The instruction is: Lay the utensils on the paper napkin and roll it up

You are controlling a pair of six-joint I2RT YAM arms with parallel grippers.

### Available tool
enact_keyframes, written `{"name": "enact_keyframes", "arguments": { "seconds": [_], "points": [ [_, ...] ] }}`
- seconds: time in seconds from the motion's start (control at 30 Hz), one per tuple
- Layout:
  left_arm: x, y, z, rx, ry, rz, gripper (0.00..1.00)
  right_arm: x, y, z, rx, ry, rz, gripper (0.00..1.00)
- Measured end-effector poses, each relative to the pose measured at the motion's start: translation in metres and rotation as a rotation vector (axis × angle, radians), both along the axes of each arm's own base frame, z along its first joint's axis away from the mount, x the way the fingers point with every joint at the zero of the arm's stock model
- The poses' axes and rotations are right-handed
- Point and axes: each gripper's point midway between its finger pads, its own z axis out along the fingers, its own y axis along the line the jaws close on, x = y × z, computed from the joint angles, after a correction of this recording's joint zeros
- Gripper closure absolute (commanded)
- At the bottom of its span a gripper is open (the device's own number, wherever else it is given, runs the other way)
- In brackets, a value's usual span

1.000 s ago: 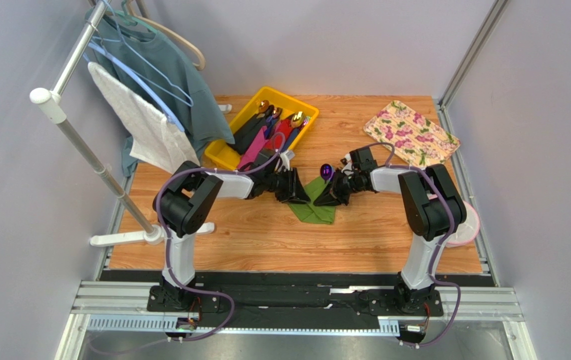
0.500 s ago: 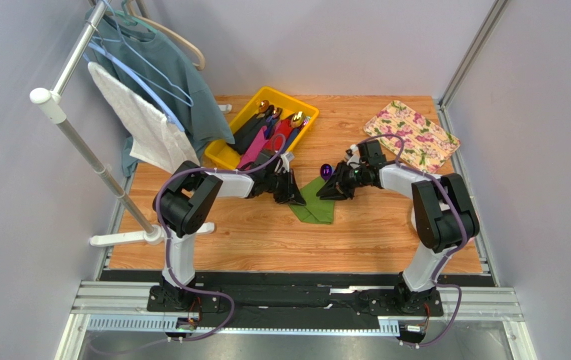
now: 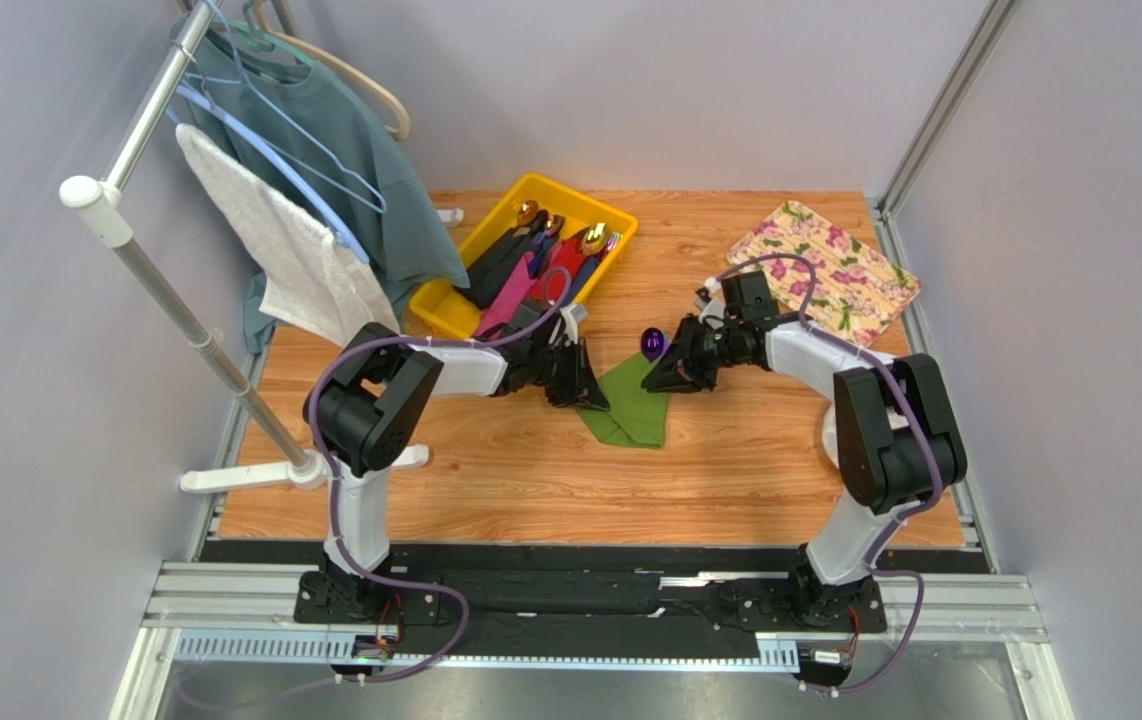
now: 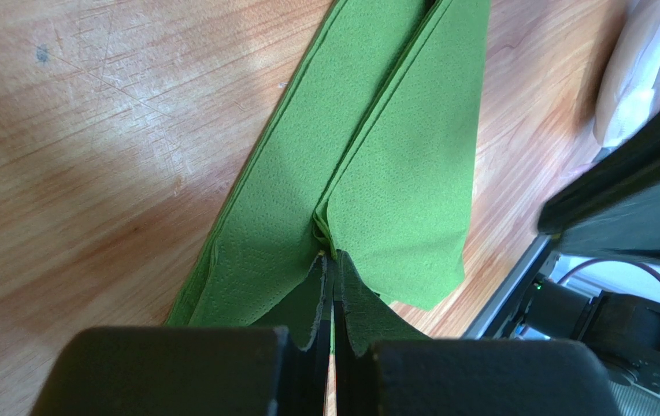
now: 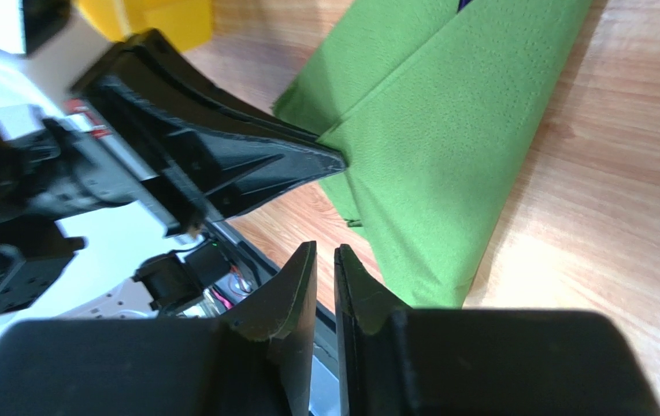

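Observation:
The green paper napkin point(image 3: 634, 408) lies folded in a long strip on the wooden table. My left gripper point(image 3: 588, 393) is shut on a raised fold of it, as the left wrist view point(image 4: 332, 260) shows, with green paper point(image 4: 377, 156) stretching away from the tips. My right gripper point(image 3: 666, 377) hovers at the napkin's right edge. In the right wrist view point(image 5: 325, 251) its jaws stand almost together with nothing between them, just off the napkin point(image 5: 446, 130). A utensil's purple head point(image 3: 652, 342) sticks out at the napkin's far end. Several more utensils point(image 3: 547, 252) lie in the tray.
The yellow tray point(image 3: 450, 308) stands behind the left gripper. A cream floral mat point(image 3: 822, 267) lies at the back right. A clothes rack point(image 3: 157, 285) with a white towel and a teal shirt stands along the left edge, its base point(image 3: 254, 477) on the table.
My right gripper has pulled back from the napkin, up and to the right. The left gripper has closed on the napkin's fold.

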Motion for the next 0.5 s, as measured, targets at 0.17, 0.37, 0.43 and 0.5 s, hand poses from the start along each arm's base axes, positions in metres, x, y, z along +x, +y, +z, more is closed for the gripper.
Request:
{"name": "enact_keyframes", "arguments": {
  "seconds": [0.17, 0.37, 0.43, 0.5],
  "points": [
    [0.000, 0.000, 0.000, 0.003, -0.001, 0.002, 1.00, -0.007, 0.007, -0.026, -0.041, 0.053, 0.021, 0.85],
    [0.001, 0.001, 0.000, 0.004, -0.003, 0.003, 1.00, -0.001, 0.008, -0.047, -0.082, 0.051, 0.013, 0.88],
    [0.001, 0.001, 0.000, 0.005, -0.002, 0.003, 1.00, 0.003, 0.008, -0.052, -0.087, 0.044, 0.008, 0.89],
    [0.001, 0.001, 0.000, 0.004, -0.003, 0.003, 1.00, 0.005, 0.008, -0.058, -0.094, 0.044, 0.004, 0.90]
  ]
}}
